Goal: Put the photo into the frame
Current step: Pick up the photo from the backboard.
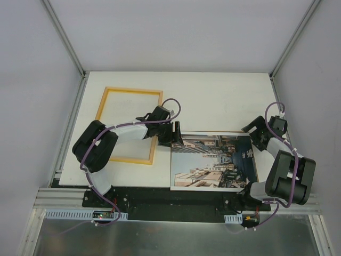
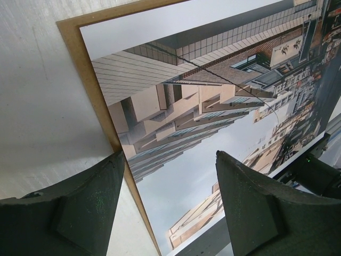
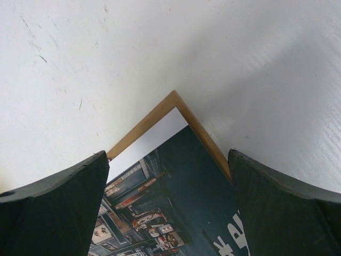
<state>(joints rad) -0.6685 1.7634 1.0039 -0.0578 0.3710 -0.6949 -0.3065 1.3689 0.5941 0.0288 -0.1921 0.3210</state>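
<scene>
Your left fingers (image 2: 90, 208) and right fingers (image 3: 58, 208) stand open and empty at the far corners of the photo (image 1: 213, 161), face up on the hardboard backing panel (image 3: 160, 114) right of the frame (image 1: 133, 90); close too low and you may pinch both together.

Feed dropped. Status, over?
Left gripper open over photo edge. Right gripper open at its far corner. Photo on backing panel, unheld. Frame empty, left arm across it.

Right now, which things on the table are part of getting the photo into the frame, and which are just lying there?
For the job:
- the photo, picture side up, on the right
- the frame, yellow, lying flat on the left, nothing in it

Just lying there:
- the brown backing panel, flat under the photo, its edge showing past the print
</scene>
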